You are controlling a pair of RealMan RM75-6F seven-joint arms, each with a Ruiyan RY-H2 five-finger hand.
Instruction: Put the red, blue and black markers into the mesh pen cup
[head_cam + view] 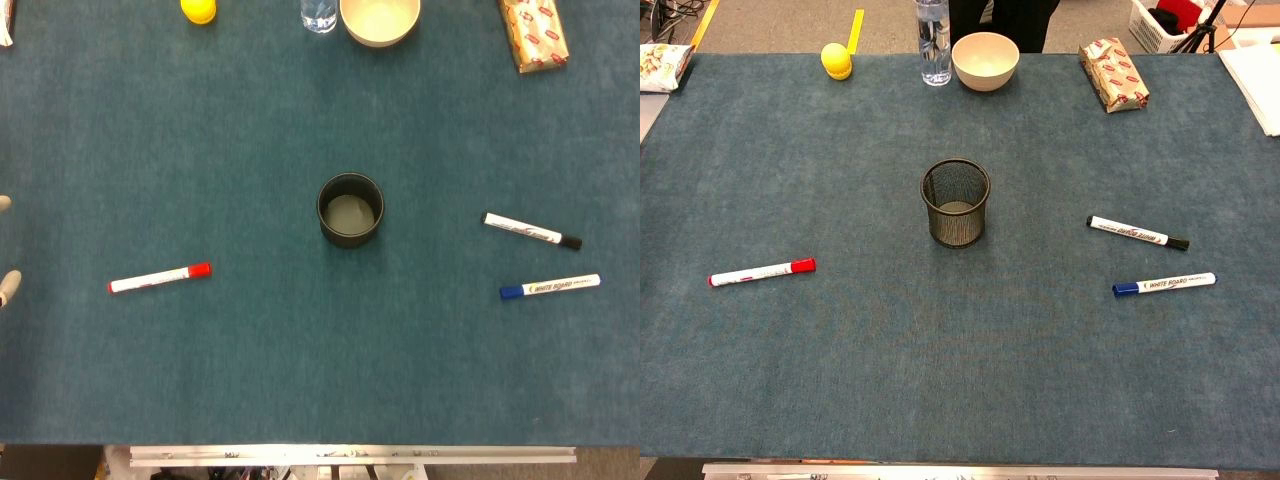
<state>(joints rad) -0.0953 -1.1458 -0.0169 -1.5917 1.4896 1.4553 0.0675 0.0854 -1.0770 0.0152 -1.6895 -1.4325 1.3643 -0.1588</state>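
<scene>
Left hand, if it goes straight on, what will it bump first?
Only its fingers peek in at the edge, so direction is a guess: nearest is the red marker, though the hand's height is unclear, so whether it would bump that or pass over it can't be told.

Blue-covered table (840, 370), mesh pen cup (956, 203) upright mid-table, red marker (761, 272) left, black marker (1137, 233), blue marker (1163, 284) right

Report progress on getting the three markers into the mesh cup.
Done: nothing; the mesh pen cup stands empty. In hand: nothing; only fingertips of the left hand show at the head view's edge, holding nothing visible. Left: the red marker, black marker and blue marker all lie on the table.
</scene>
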